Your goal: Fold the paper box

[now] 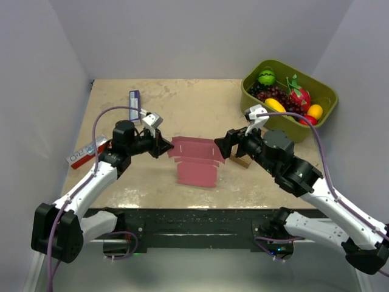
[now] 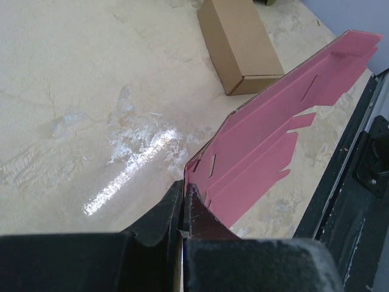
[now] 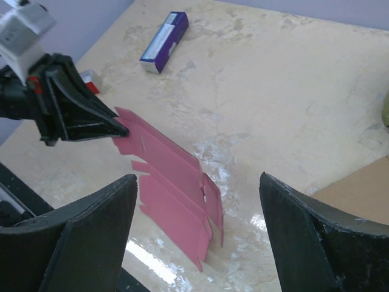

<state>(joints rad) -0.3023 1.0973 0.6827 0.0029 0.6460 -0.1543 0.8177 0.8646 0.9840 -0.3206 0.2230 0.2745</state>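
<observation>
The paper box (image 1: 196, 160) is a flat pink-red die-cut sheet with tabs, at the table's middle. My left gripper (image 1: 168, 148) is shut on its left edge and holds that side up off the table, seen close in the left wrist view (image 2: 182, 193), where the sheet (image 2: 273, 128) runs away to the upper right. My right gripper (image 1: 220, 148) is open, just right of the sheet's right edge. In the right wrist view the sheet (image 3: 173, 176) lies ahead between the spread fingers (image 3: 91, 231), apart from them, and the left gripper (image 3: 118, 128) pinches its far corner.
A brown cardboard box (image 2: 238, 42) lies right of the sheet, by the right gripper. A green tub of toy fruit (image 1: 288, 98) stands at the back right. A purple packet (image 1: 135, 99) lies at the back left, a red-and-white packet (image 1: 85, 153) at the left edge.
</observation>
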